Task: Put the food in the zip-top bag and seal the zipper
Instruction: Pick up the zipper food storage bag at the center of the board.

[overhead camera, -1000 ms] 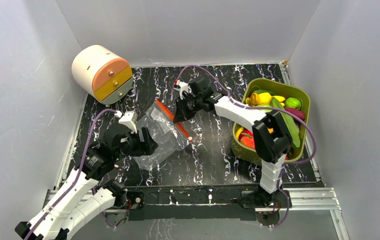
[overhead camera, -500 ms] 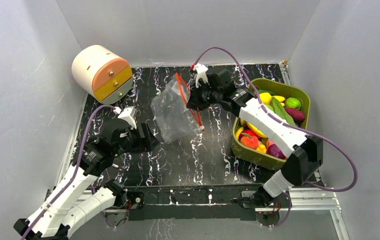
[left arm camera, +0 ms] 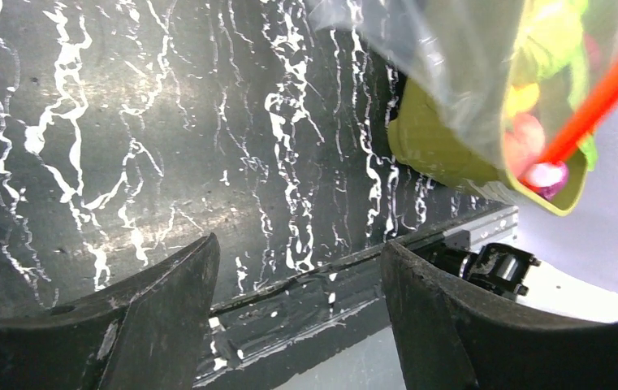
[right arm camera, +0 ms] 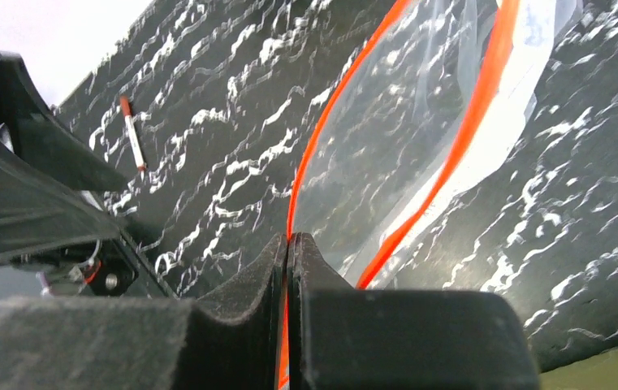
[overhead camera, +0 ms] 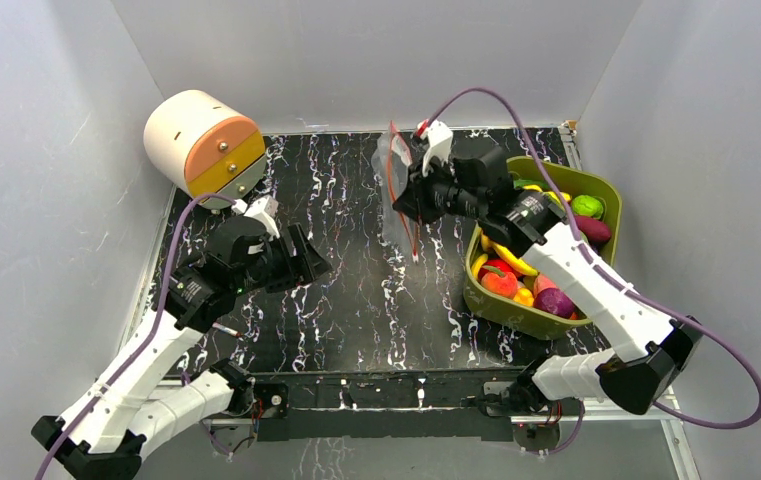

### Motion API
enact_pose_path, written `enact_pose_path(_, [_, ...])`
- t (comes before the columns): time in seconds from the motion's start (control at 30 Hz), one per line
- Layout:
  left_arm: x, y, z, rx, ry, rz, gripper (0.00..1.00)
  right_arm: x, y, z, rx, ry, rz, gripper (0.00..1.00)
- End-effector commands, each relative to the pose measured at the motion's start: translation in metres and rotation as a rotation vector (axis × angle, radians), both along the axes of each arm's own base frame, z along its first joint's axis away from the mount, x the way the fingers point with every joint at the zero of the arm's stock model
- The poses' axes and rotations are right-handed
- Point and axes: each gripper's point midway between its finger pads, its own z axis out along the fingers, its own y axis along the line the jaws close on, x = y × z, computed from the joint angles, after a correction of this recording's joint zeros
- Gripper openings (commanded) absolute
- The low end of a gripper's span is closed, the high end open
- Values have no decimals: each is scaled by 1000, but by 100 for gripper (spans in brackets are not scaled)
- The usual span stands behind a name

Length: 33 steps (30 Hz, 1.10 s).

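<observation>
My right gripper (overhead camera: 403,196) is shut on one lip of the zipper (overhead camera: 404,215) and holds the clear zip-top bag (overhead camera: 388,212) lifted off the table, hanging left of the tub. In the right wrist view the gripper (right arm camera: 290,242) pinches one red-orange strip (right arm camera: 319,130); the other strip (right arm camera: 473,122) stands apart, so the bag's mouth (right arm camera: 395,122) is open. The food (overhead camera: 546,240), small glossy toy fruits and vegetables, lies in the olive-green tub (overhead camera: 608,188). My left gripper (overhead camera: 308,262) is open and empty over the table's left middle; in its wrist view (left arm camera: 297,276) the bag (left arm camera: 451,65) hangs ahead.
A cream drum-shaped box with orange and yellow drawers (overhead camera: 204,146) stands at the back left. The tub sits at the right edge of the black marbled table (overhead camera: 356,300). Grey walls close in the left, back and right sides. A small red-tipped stick (right arm camera: 132,134) lies on the table.
My right gripper has lifted the bag off the table and carried it right and back toward the tub. My left gripper stayed open and shifted slightly right.
</observation>
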Motion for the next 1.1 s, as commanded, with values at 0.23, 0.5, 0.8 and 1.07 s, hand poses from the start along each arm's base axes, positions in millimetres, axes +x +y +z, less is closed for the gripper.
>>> enact_pose_path(0.23, [-4,-41,14,-240,-42,-125,72,-29,37,-76,102,160,117,0])
enact_pose_path(0.5, [12,-46,16,-248,-71,-93,72,-50,55,-84,154,191,181,0])
enact_pose_path(0.8, [42,-55,19,-252,-122,-42,51,-67,75,-75,206,201,234,0])
enact_pose_path(1.07, [60,-61,17,-242,-123,-7,49,-80,88,-69,222,201,260,0])
